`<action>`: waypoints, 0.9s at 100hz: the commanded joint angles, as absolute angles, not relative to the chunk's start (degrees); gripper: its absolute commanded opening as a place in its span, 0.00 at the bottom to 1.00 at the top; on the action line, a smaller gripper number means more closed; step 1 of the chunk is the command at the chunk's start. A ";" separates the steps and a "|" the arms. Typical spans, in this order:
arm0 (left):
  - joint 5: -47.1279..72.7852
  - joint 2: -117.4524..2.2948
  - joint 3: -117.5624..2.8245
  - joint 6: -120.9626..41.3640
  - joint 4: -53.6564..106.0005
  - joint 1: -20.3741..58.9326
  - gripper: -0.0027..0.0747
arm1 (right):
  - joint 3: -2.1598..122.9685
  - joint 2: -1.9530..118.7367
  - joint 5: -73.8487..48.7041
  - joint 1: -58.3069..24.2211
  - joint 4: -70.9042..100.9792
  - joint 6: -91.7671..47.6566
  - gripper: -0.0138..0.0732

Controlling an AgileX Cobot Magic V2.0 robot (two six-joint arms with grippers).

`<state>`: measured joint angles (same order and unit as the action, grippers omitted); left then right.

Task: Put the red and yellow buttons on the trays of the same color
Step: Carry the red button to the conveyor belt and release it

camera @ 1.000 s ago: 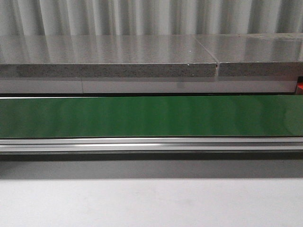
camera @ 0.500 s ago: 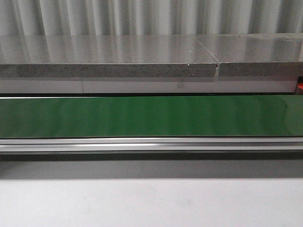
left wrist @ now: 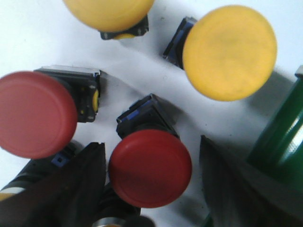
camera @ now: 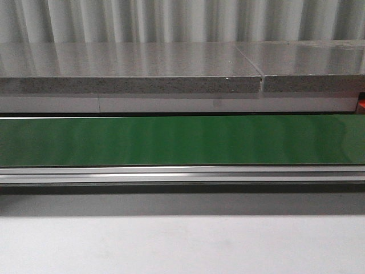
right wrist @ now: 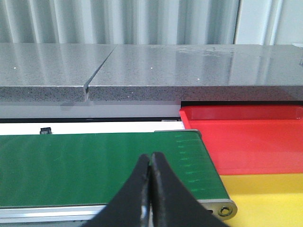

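Note:
In the left wrist view, my left gripper (left wrist: 151,163) is open around a red button (left wrist: 150,168) lying on a white surface; both fingers stand apart from its cap. A second red button (left wrist: 35,113) and two yellow buttons (left wrist: 229,52) (left wrist: 109,12) lie around it. In the right wrist view, my right gripper (right wrist: 151,158) is shut and empty above the green belt (right wrist: 94,165). The red tray (right wrist: 246,137) and the yellow tray (right wrist: 265,194) sit past the belt's end. The front view shows no button or gripper, only a corner of the red tray at the right edge.
A green conveyor belt (camera: 182,140) with an aluminium rail (camera: 182,174) runs across the front view, a grey stone counter (camera: 131,65) behind it. A green object (left wrist: 279,137) stands close to the left gripper's finger. A belt roller end (right wrist: 226,209) borders the yellow tray.

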<state>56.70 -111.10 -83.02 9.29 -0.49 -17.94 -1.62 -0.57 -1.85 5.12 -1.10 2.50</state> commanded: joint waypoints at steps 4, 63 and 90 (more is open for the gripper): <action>55.06 -108.23 -84.60 9.90 0.00 -17.98 0.57 | -0.58 -1.77 2.29 5.30 -1.56 2.13 0.08; 56.27 -105.14 -84.60 9.90 0.00 -17.98 0.14 | -0.58 -1.77 2.29 5.30 -1.56 2.13 0.08; 59.50 -97.91 -84.32 9.30 -0.38 -14.55 0.14 | -0.58 -1.77 2.29 5.30 -1.56 2.13 0.08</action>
<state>59.50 -103.16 -83.02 9.29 -0.60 -16.64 -1.62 -0.57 -1.85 5.12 -1.10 2.49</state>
